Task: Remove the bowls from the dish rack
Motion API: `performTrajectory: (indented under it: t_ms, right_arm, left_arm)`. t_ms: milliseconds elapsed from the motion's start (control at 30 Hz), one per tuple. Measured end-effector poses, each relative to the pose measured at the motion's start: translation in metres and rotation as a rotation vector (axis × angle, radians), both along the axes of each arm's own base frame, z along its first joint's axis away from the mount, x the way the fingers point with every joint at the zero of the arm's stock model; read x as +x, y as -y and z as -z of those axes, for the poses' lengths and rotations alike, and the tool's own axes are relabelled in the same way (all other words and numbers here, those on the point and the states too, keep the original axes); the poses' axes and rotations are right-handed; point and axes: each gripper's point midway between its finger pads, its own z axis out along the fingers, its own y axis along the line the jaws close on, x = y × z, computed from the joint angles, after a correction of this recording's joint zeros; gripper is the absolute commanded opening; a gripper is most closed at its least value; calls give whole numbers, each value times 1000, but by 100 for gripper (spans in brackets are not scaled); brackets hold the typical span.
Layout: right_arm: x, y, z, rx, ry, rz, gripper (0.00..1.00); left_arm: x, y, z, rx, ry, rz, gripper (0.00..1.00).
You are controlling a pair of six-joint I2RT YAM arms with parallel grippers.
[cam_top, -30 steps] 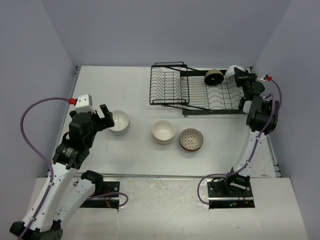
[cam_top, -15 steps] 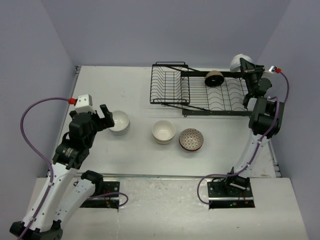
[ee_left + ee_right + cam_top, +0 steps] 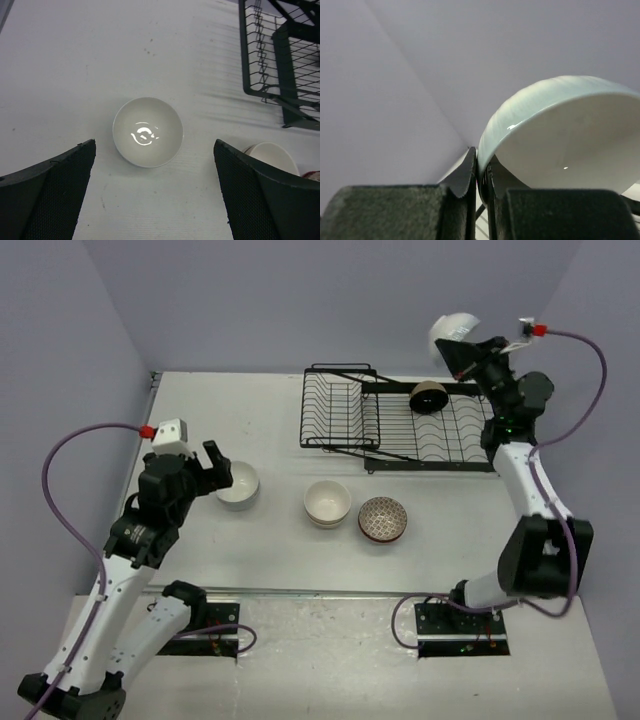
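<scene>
pale bowl (image 3: 452,328): rim pinched between the pressed-together fingers of the right gripper (image 3: 466,352), raised above the far right end of the dish rack (image 3: 400,425). dark bowl (image 3: 428,395): on edge in the rack. left gripper (image 3: 214,470): jaws spread wide, above a white bowl (image 3: 238,486) on the table (image 3: 260,420).

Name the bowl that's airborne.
The pale bowl, pinched by its rim in the right gripper, clear of the dish rack; others rest on table or rack.
</scene>
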Motion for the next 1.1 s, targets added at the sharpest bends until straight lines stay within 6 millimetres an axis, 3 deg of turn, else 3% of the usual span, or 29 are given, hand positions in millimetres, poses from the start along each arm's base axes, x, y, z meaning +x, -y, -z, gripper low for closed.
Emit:
performTrajectory:
  t_ms: [67,100,167,233,300,400,500,567,633,733,800,933,1100]
  right_arm:
    - [-40,-64,-36,-173,90,-20,0]
    - [-67,-108,-47,-267,138,-68,0]
    - [-124,-176,-47,-441,236,-190,0]
    - [-193,-235,-19,-598,303,-369,0]
    - [-243,-266,29,-749,296,-510,0]
    - [-281,-284,106,-1012,198,-615,0]
    - [-304,-284,179,-1312,97,-672,0]
    - [-317,-279,211,-1459,64,-715,0]
    - [-324,-271,231,-1569,45,-740,0]
    - [-322,-260,233,-1638,39,-725,0]
    - [-318,-259,225,-1650,51,-703,0]
    - [-313,-267,206,-1632,90,-679,0]
    - [-308,-275,193,-1626,113,-661,0]
  left_arm:
    - [4,9,-23,-43,26,28,100]
    - [6,14,-39,-66,46,49,100]
    - [11,25,-76,-109,97,89,100]
    - [16,36,-114,-137,134,135,100]
    - [20,48,-153,-167,179,197,100]
    - [23,69,-188,-192,209,303,100]
    - [22,94,-170,-194,128,447,100]
    - [21,111,-137,-192,39,525,100]
    - [16,126,-93,-190,-87,579,100]
    - [2,147,-25,-161,-294,641,100]
    - [-12,157,1,-132,-381,685,100]
    - [-30,174,13,-104,-424,753,100]
    - [-32,178,15,-102,-422,758,99]
